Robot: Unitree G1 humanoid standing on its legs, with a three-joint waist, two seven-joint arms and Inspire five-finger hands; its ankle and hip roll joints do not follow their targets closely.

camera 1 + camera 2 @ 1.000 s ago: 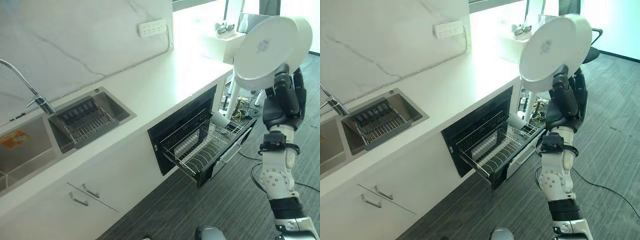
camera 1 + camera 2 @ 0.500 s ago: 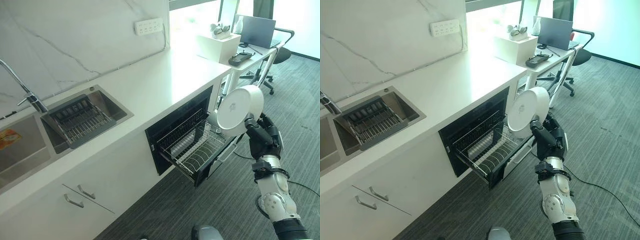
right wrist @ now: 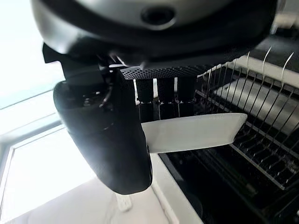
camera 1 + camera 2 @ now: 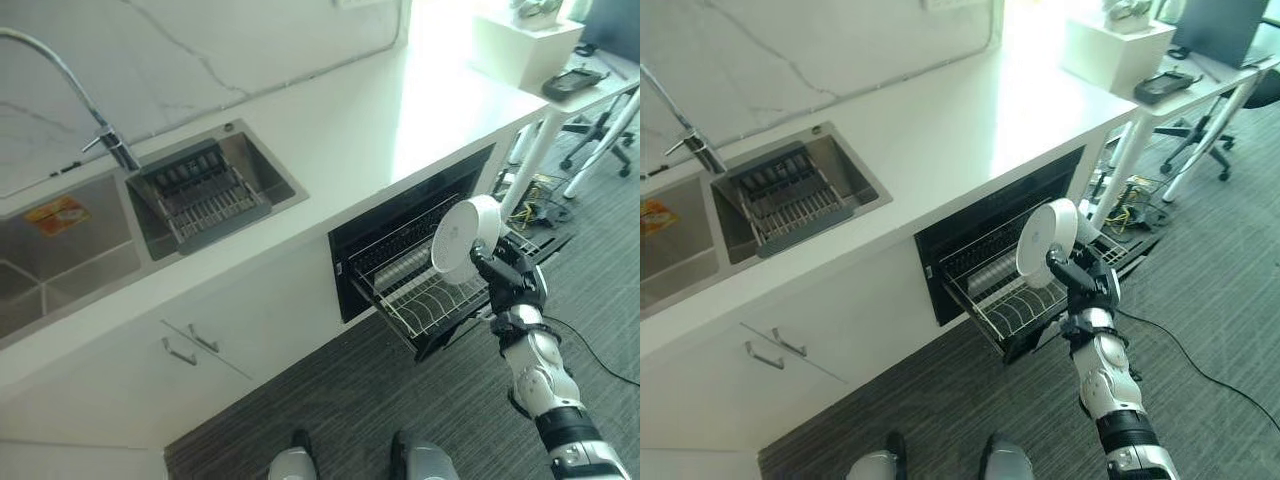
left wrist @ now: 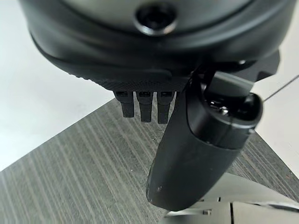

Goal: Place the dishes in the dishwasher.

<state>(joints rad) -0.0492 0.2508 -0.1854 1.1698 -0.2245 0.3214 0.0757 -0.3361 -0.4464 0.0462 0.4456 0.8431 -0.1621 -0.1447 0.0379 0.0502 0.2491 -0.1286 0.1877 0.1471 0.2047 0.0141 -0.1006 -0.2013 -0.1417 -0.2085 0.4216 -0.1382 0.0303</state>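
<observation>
One white plate (image 4: 464,238) is in play, pinched at its lower edge between the thumb and curled fingers of the right robot hand (image 4: 503,279), which holds it just above the one pulled-out wire rack (image 4: 430,290) of the open dishwasher (image 4: 990,235). The plate stands on edge, nearly upright, its round underside facing back toward the sink side and its rim line running up and slightly toward the far end of the rack. In the right wrist view the plate (image 3: 191,132) shows edge-on past the fingers, over the rack's tines. The left robot hand (image 5: 201,154) hangs over grey carpet (image 5: 70,177) with its fingers straight and nothing in them. The white surface (image 4: 330,140) carries a double sink (image 4: 150,215), one basin fitted with a drain rack (image 4: 205,195), and one curved faucet (image 4: 75,85). Beyond stands a desk (image 4: 1200,80) with one office chair (image 4: 1215,130).
</observation>
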